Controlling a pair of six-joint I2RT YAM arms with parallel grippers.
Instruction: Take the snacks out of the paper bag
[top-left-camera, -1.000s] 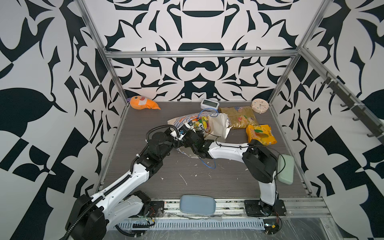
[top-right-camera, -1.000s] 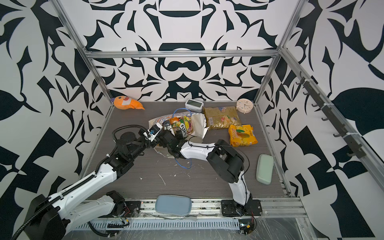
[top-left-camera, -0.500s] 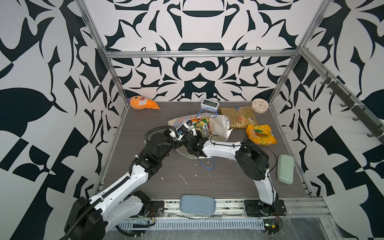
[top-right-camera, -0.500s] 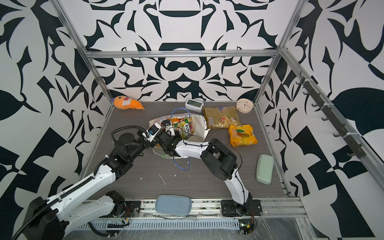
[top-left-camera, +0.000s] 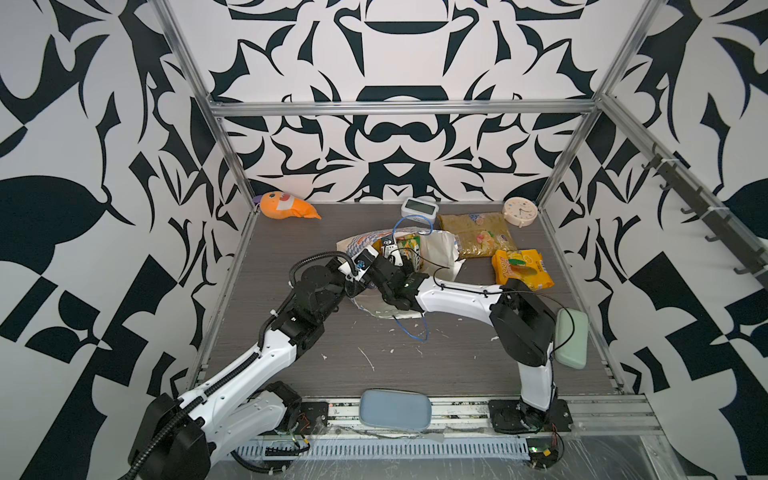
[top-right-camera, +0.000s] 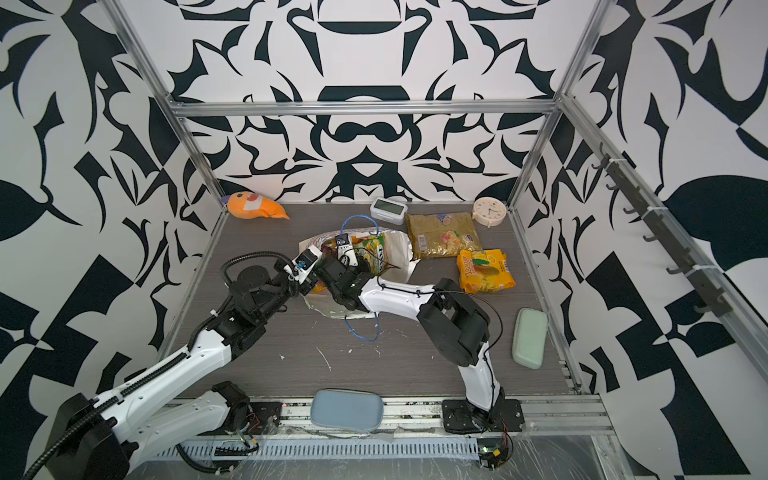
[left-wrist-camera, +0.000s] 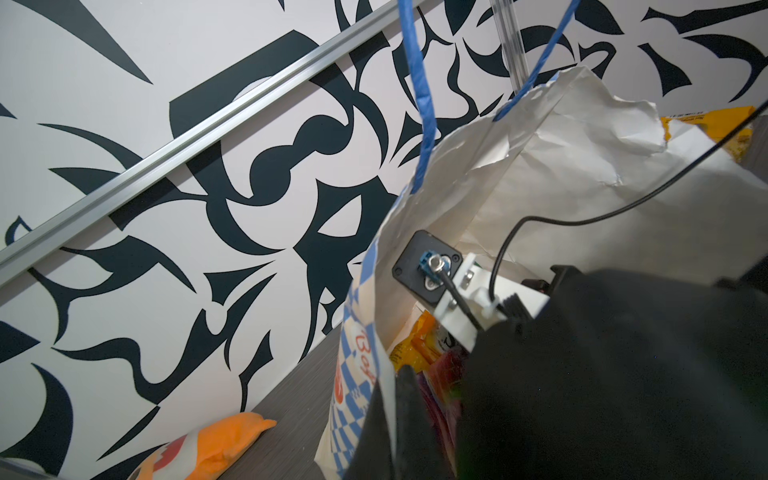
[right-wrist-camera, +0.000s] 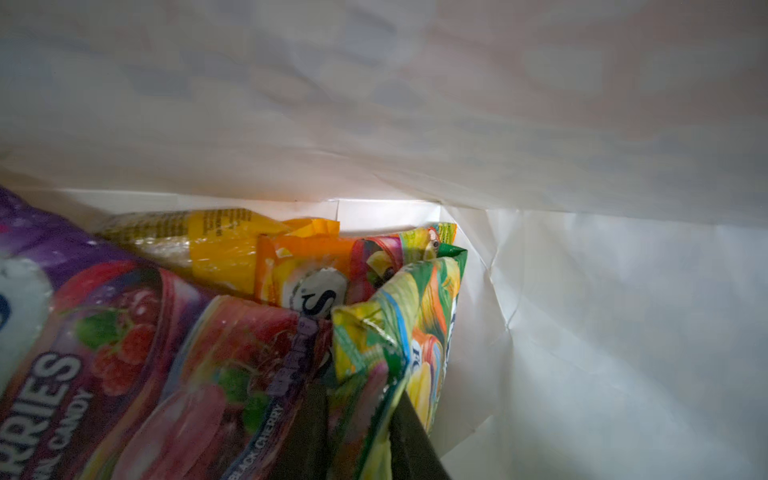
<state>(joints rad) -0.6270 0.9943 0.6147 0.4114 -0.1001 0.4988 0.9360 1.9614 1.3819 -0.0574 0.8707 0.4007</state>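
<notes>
Tabletop (top-left-camera: 436, 374): right tool (right-wrist-camera: 359, 415) closing on packet (right-wrist-camera: 415, 316)

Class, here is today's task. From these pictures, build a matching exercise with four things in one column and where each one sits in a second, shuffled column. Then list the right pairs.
Things
1. orange plush toy
2. round cream alarm clock
3. green-yellow crinkly plastic packet
4. pale green oblong pad

Places
A. inside the blue-checked white paper bag
B. far right corner of the grey wooden table
C. at the table's right edge, nearer the arm bases
D. far left corner of the table

Pairs: 1-D, 2-B, 3-A, 4-C
</notes>
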